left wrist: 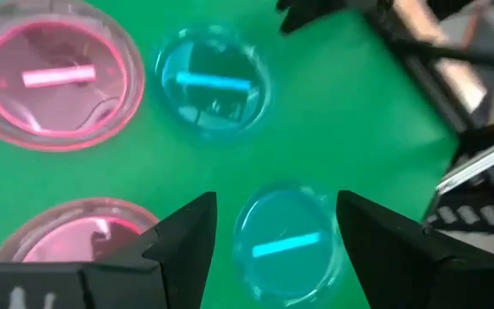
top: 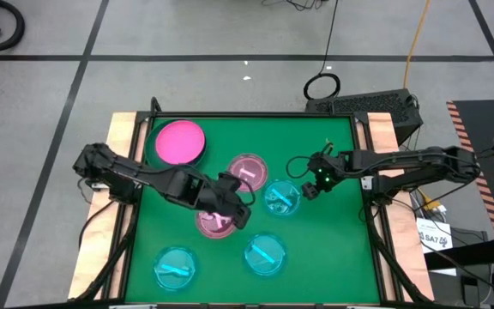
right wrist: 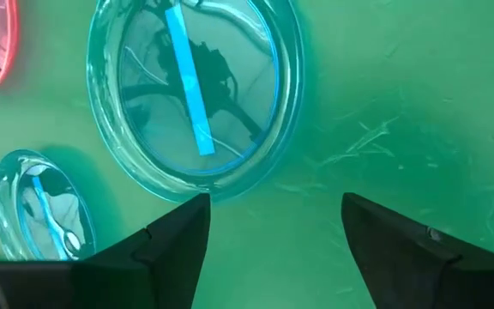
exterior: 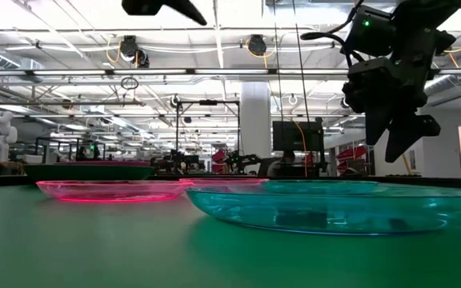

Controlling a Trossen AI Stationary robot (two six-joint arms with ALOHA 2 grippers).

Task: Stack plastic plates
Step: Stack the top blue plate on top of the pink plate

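Seven plates lie flat on the green mat. An opaque magenta plate (top: 179, 142) is at the far left. Two translucent pink plates (top: 247, 170) (top: 215, 221) are mid-table. Three translucent cyan plates (top: 281, 197) (top: 265, 255) (top: 176, 266) lie nearer. My left gripper (top: 238, 210) (left wrist: 274, 202) is open and empty, hovering over the edge of the nearer pink plate (left wrist: 67, 232), its fingers framing a cyan plate (left wrist: 286, 245) below. My right gripper (top: 310, 187) (right wrist: 274, 202) is open and empty, raised just right of the farthest cyan plate. A dark green plate shows under the magenta plate.
Wooden side rails (top: 120, 146) (top: 376, 137) and a black frame border the mat. Bare green mat (top: 333, 249) lies at the near right. A black box (top: 376, 105) with cables stands behind the table's far right corner.
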